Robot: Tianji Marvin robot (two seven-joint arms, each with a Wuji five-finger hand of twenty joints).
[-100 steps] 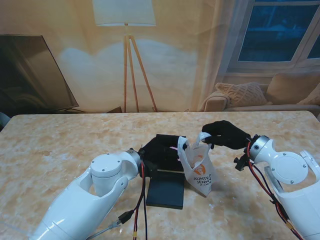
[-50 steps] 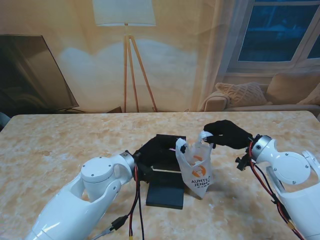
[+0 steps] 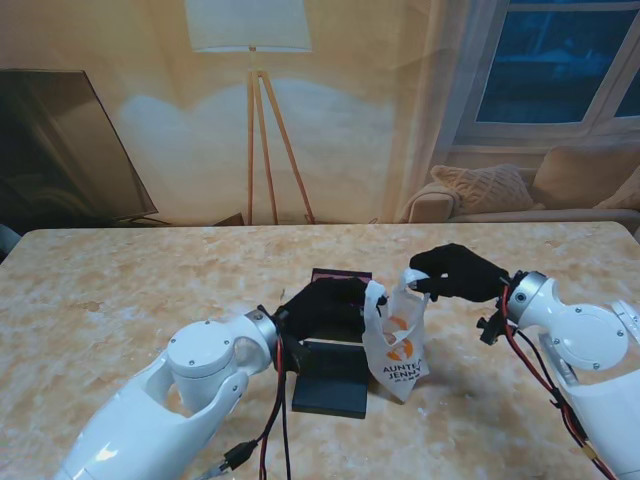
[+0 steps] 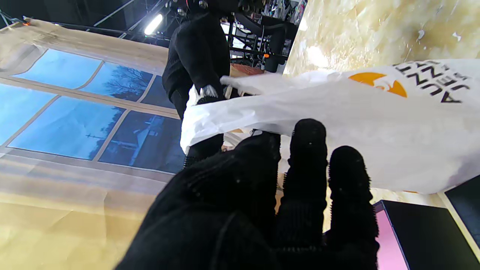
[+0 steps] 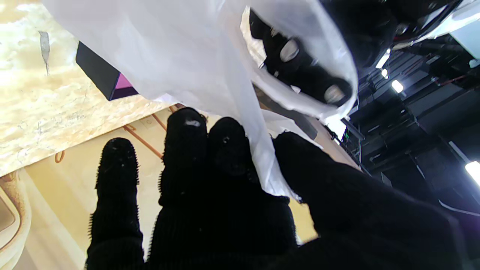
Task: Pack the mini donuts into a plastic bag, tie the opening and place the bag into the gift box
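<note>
Just right of gift box, plastic bag hangs; right hand, left hand pinching handles; contents unseen.

**What the views hide**

The plastic bag is opaque, its contents unseen. The left hand covers much of the gift box. The bag's lettering cannot be read in full from the stand
</note>
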